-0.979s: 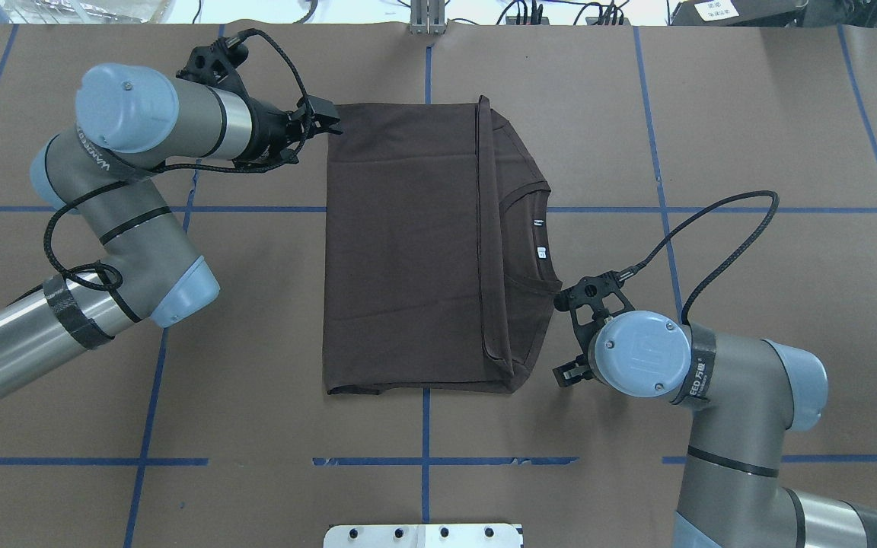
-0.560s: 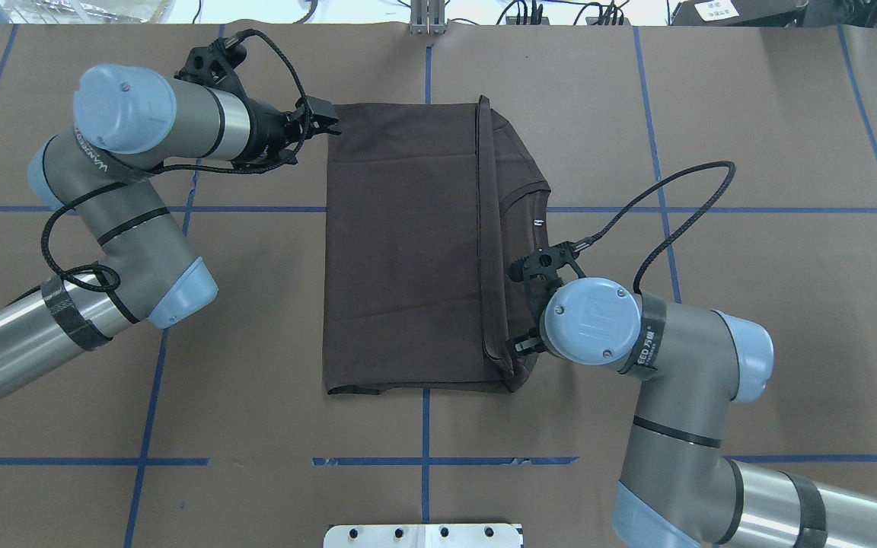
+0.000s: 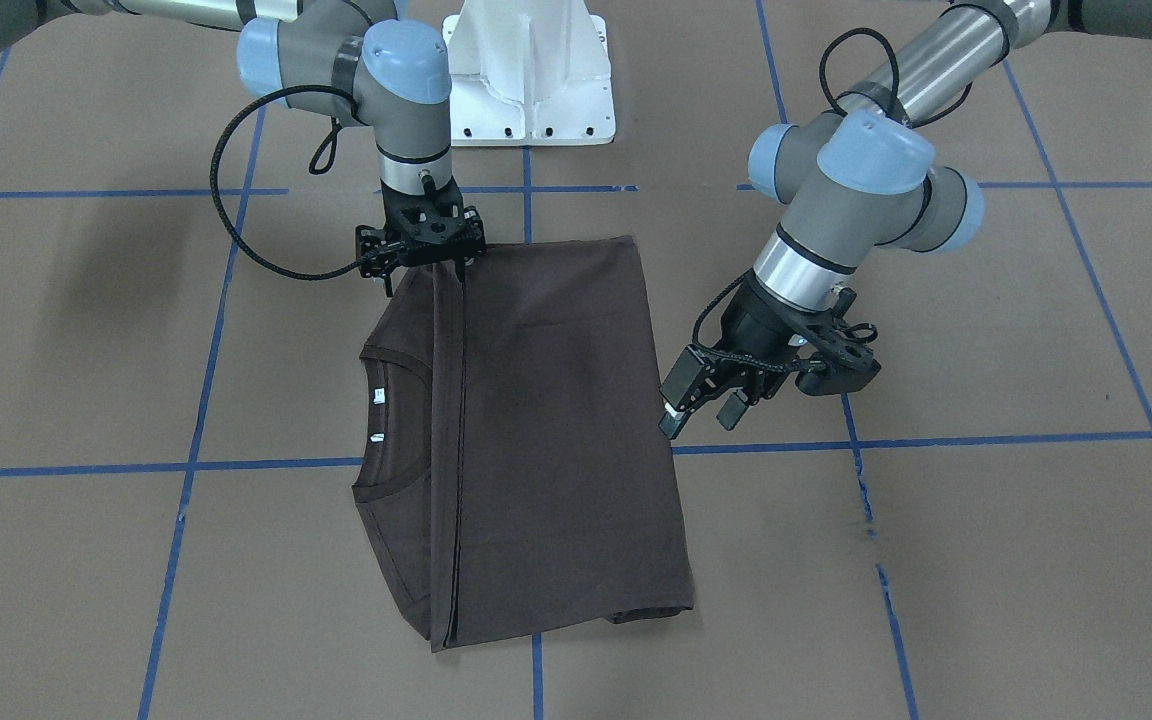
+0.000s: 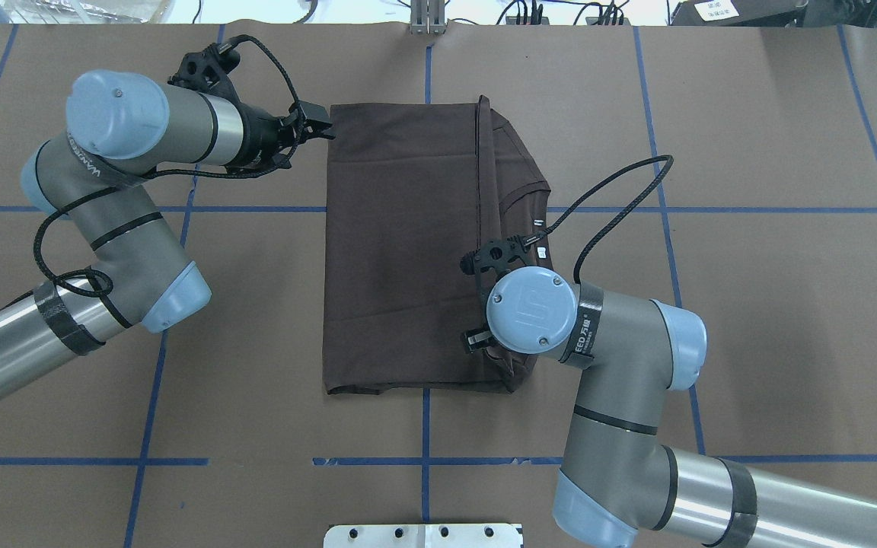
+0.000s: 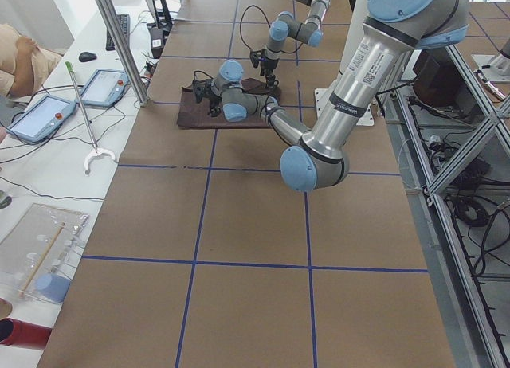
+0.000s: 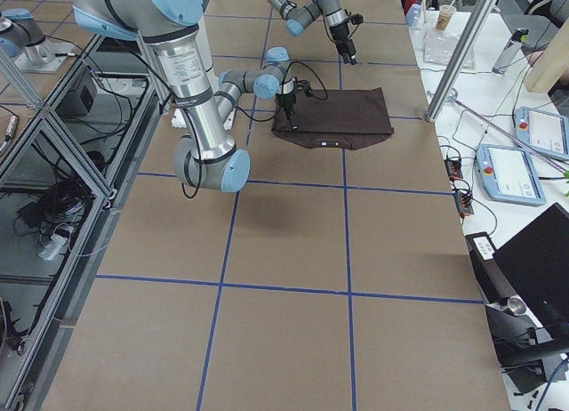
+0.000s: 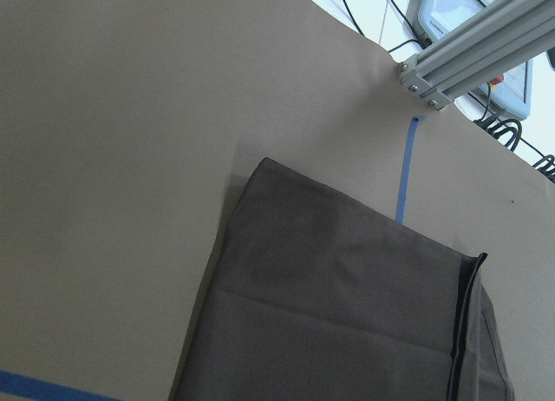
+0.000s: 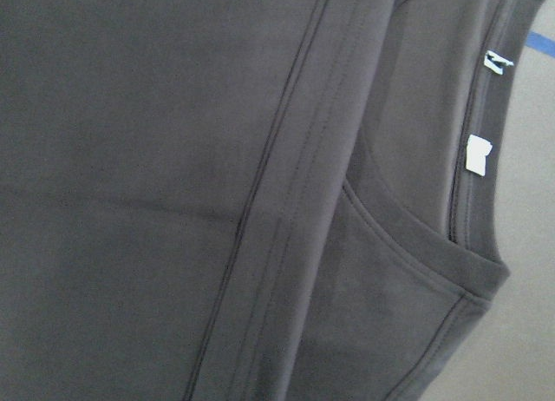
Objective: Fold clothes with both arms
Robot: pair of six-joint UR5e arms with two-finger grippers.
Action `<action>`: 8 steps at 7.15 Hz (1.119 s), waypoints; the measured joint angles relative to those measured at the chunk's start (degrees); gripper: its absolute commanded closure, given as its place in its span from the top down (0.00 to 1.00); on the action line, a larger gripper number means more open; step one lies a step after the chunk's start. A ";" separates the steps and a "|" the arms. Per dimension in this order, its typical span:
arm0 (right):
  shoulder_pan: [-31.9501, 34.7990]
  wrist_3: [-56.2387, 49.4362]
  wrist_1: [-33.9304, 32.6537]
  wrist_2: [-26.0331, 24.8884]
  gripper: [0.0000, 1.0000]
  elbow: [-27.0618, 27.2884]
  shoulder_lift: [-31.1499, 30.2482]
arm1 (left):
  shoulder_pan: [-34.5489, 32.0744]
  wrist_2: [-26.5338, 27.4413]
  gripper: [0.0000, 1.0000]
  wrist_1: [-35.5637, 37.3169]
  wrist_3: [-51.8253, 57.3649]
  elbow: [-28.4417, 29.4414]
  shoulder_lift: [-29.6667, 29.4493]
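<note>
Left end effector (image 3: 699, 418): it is held just beside the long plain edge of the T-shirt, toward its far corner. Its fingers are apart and nothing is gripped. Contact with the cloth is not made.
T-shirt (image 4: 400, 251): it is laid flat at the middle of the tabletop (image 4: 751, 304). The lower part is folded up so that the hem (image 4: 484, 190) runs just short of the collar (image 4: 521, 199), which is left exposed on the right.
Right end effector (image 3: 424, 272): it is lowered over the hem near the robot-side edge. The fingers are spread and no cloth is seen to be clamped.
Step in hand: it is judged that grips are being taken for the next fold.
How it is done well: every layer should be pinched at once and close to the edge. The two grips should be raised together, with the cloth kept taut so that no crease is dragged in.
What the views add: in the overhead view the right end effector is hidden beneath its own wrist, and the front-facing and right views show its fingers. The hem stitching and the neck labels (image 8: 477, 154) are resolved best by the right wrist view. The left wrist view shows the far corner (image 7: 264, 162) lying flat, but no fingers.
</note>
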 measured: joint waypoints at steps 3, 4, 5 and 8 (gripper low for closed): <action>-1.79 1.23 -0.15 0.69 1.00 -1.63 0.41 | 0.01 0.00 0.90 0.00 -0.31 0.00 0.10; -1.92 1.19 -0.46 1.14 1.00 -1.96 0.14 | 0.01 0.00 0.90 -0.05 -0.41 0.03 0.22; -1.63 0.92 -1.13 2.02 1.00 -1.93 -0.11 | 0.01 0.00 0.90 -0.14 -0.53 0.06 0.38; 1.33 -1.61 -2.06 4.51 1.00 -0.53 -2.82 | 0.01 0.07 0.90 -0.36 -0.69 0.11 0.57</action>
